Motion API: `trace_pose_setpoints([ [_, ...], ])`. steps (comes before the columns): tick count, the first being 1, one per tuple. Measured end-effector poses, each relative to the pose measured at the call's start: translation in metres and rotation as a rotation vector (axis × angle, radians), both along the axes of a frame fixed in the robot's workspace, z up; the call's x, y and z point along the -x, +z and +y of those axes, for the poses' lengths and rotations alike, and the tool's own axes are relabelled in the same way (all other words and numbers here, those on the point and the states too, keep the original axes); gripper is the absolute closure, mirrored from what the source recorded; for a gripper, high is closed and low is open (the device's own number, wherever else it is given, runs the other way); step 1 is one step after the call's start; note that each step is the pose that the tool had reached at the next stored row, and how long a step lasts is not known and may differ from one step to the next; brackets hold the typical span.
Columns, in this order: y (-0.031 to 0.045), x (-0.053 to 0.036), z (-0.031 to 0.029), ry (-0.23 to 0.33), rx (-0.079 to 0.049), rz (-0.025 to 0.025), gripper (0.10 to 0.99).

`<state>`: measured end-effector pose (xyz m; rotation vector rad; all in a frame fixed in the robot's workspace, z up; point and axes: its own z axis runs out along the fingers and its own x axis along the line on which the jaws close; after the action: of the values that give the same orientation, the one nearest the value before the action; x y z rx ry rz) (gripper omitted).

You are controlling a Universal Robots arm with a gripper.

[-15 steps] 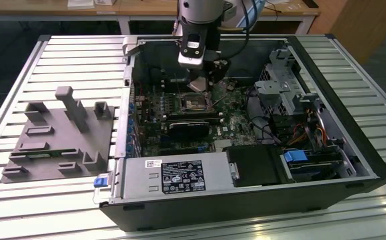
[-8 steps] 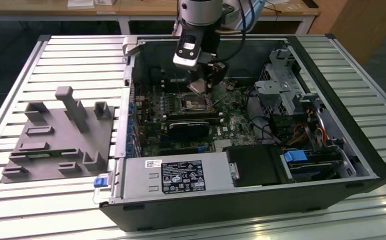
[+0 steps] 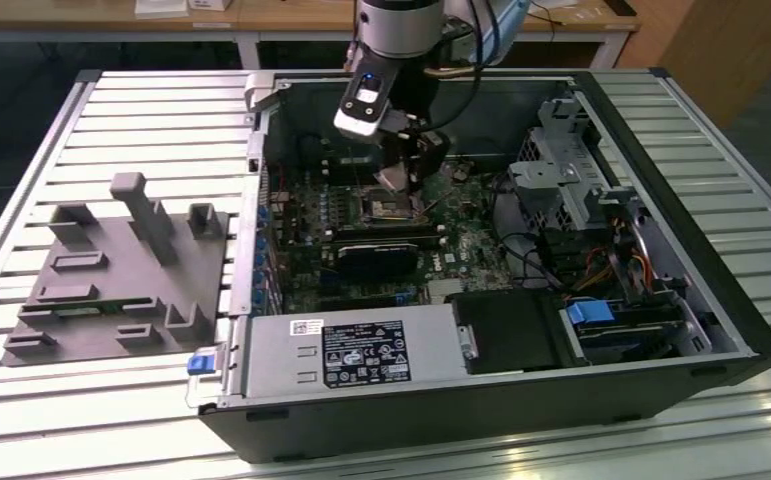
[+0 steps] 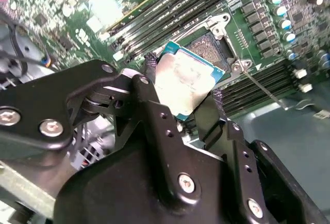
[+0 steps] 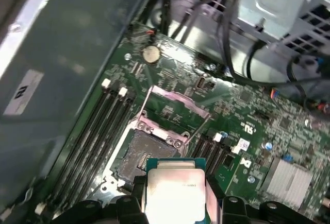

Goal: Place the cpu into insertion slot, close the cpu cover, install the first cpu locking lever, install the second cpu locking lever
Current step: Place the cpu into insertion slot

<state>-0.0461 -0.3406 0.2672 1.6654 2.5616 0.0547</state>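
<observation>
1. The claw (image 3: 404, 192) is closed tight on the cpu (image 4: 188, 82). Its two fingers (image 4: 149, 64) press on two opposite edges of the chip. The silver top of the chip shows in both wrist views.
2. The cpu hangs close to the slot (image 4: 209, 46), a little off to one side of it. It is not in the slot yet. I cannot tell how high over the slot it is.
3. The slot has nothing in it. Its dark middle is bare.
4. The cover (image 5: 178, 98) is tipped up and open. It stands on the side of the slot away from the cpu.
5. A thin lever (image 4: 260, 86) sticks out beside the slot. It is not hooked down.
6. So I think the work is on the first step, putting the cpu into the slot. The cover and the levers are not done yet.
7. I think this step needs care. The cpu has to sit right over the slot, with its edges lined up with the slot's edges. It has to be flat and go in softly, with no push.
</observation>
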Motion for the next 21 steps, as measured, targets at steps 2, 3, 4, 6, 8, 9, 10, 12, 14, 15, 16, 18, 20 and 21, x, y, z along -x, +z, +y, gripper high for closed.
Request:
trace_pose_setpoints([
  [2, -0.0017, 0.0000, 0.0000, -0.036, 0.000, 0.0000, 0.545],
  [3, -0.0025, 0.0000, 0.0000, -0.054, 0.000, 0.0000, 0.545],
  [4, -0.0034, 0.0000, 0.0000, -0.073, 0.000, 0.0000, 0.545],
  [6, -0.0051, 0.0000, 0.0000, -0.110, 0.000, 0.0000, 0.545],
  [8, -0.0069, 0.0000, 0.0000, -0.146, 0.000, -0.0001, 0.545],
  [9, -0.0077, 0.0000, 0.0000, -0.164, 0.000, 0.0000, 0.545],
  [10, -0.0085, 0.0000, 0.0000, -0.182, 0.000, 0.0000, 0.545],
  [12, -0.0101, 0.0000, 0.0000, -0.218, 0.000, 0.0000, 0.545],
  [14, -0.0118, 0.0000, 0.0000, -0.255, 0.000, 0.0000, 0.545],
  [15, -0.0127, 0.0000, 0.0000, -0.273, 0.000, 0.0000, 0.545],
  [16, -0.0134, 0.0000, 0.0000, -0.291, 0.000, 0.0000, 0.545],
  [18, -0.0148, 0.0000, 0.0000, -0.325, 0.000, 0.0000, 0.545],
  [20, -0.0163, 0.0000, 0.0000, -0.353, -0.002, 0.0002, 0.545],
  [21, -0.0169, 0.0000, 0.0000, -0.359, -0.004, 0.0006, 0.545],
])
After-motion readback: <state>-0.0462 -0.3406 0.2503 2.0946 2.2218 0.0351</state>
